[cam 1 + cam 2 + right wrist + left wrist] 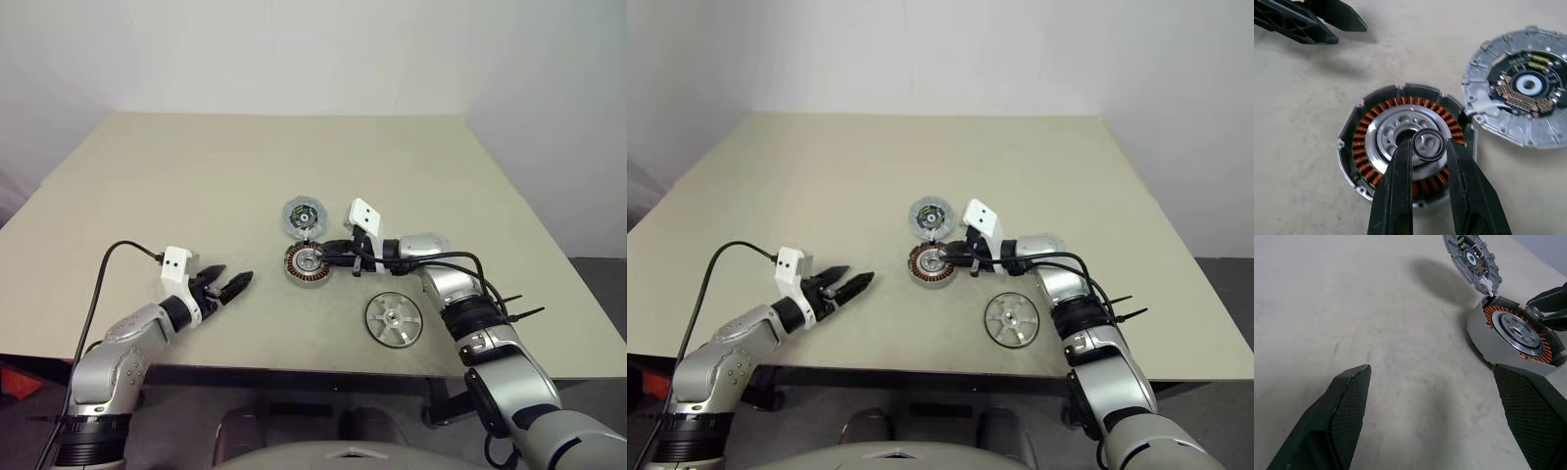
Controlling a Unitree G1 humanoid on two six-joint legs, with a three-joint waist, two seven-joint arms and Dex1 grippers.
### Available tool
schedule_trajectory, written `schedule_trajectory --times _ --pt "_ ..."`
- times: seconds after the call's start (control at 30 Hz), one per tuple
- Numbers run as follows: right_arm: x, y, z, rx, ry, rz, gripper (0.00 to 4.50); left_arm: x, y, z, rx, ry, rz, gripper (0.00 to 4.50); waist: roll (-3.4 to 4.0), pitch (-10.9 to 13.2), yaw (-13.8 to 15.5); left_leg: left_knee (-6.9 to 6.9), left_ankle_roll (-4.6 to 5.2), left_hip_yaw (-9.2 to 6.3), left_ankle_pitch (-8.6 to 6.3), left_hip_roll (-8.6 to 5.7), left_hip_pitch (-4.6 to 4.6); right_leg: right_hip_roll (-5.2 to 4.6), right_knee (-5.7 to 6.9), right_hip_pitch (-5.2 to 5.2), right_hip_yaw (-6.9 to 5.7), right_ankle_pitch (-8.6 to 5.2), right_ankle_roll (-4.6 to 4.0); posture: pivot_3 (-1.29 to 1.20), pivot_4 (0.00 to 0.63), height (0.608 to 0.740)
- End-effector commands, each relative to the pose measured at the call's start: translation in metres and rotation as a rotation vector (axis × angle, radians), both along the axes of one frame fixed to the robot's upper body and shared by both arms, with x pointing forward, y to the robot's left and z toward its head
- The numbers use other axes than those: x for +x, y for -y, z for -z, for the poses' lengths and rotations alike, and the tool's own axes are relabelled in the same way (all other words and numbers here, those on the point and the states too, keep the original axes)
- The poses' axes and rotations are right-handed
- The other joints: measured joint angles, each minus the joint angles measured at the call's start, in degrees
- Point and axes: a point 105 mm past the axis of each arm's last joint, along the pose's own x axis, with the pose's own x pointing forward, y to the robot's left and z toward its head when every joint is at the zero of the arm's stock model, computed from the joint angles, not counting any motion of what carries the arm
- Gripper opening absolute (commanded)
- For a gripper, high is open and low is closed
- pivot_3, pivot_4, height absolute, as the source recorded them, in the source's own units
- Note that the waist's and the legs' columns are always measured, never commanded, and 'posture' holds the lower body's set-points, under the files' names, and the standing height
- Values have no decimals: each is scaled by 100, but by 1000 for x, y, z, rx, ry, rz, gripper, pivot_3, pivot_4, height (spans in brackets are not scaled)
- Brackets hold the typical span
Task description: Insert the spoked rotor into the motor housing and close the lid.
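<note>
Motor housing (pixel 305 265) sits on beige table (pixel 196 186), white wall (pixel 294 49) behind.

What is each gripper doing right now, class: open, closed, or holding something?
Left gripper: open, holding nothing, above the table.
Right gripper: shut on a small metal ring, over the motor housing.

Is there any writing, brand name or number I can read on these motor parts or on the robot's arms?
No text can be read.
The lid carries a small circuit board with tiny markings, too small and blurred to read.
The motor housing, the spoked rotor and the table show no writing.
</note>
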Motion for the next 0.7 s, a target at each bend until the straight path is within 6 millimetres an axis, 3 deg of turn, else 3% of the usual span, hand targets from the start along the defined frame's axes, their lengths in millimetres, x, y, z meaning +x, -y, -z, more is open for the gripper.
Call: schedule_trajectory --times 0.03,0.37,0.7 --pt "-3 -12 -13 10 43 -46 671 2 2 -11 10 53 3 4253 0 0 -3 0 0 0 0 0 0 0 0 0 0 0 0 0 0 740" --pt "-7 -26 -4 12 11 -60 671 1 1 -11 13 52 -2 4253 0 0 -3 0 -1 0 0 0 0 0 1 0 0 0 0 0 0 740" --pt "-1 -17 3 -11 7 -27 671 -1 0 -10 17 50 -6 4253 0 0 -2 0 -1 0 0 0 2 0 1 1 1 0 0 0 0 740"
